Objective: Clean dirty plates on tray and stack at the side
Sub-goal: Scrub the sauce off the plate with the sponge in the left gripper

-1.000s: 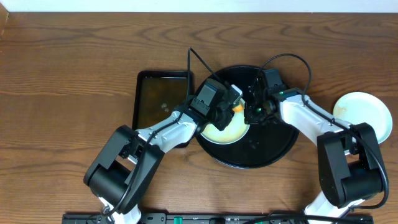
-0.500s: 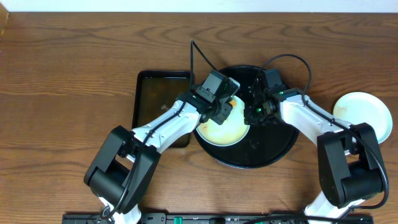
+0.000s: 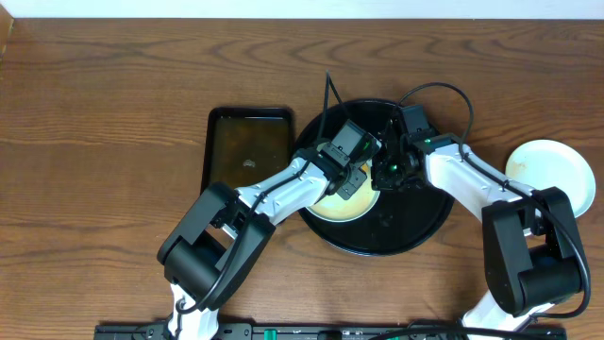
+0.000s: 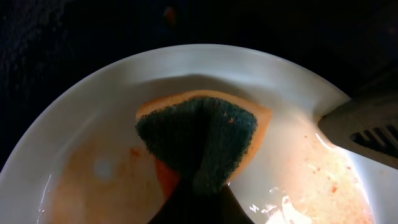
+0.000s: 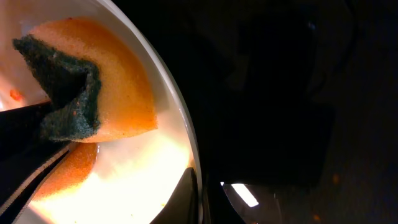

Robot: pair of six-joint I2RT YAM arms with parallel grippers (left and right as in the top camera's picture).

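A cream-yellow plate (image 3: 330, 206) with orange-brown sauce smears lies on the left part of the round black tray (image 3: 415, 222). My left gripper (image 3: 356, 179) is shut on an orange sponge with a green scouring face (image 4: 199, 137) and presses it onto the plate (image 4: 93, 112). My right gripper (image 3: 382, 172) is shut on the plate's right rim (image 5: 189, 149), one finger inside and one outside. The sponge also shows in the right wrist view (image 5: 93, 99). A pale plate (image 3: 552, 175) sits on the table at the far right.
A dark rectangular pan (image 3: 247, 151) with brownish liquid stands just left of the tray. Both arms cross over the tray's upper half. The wooden table (image 3: 113, 113) extends to the left and back.
My left gripper has moved the sponge down a little, against the plate. The right gripper and the plate have stayed put.
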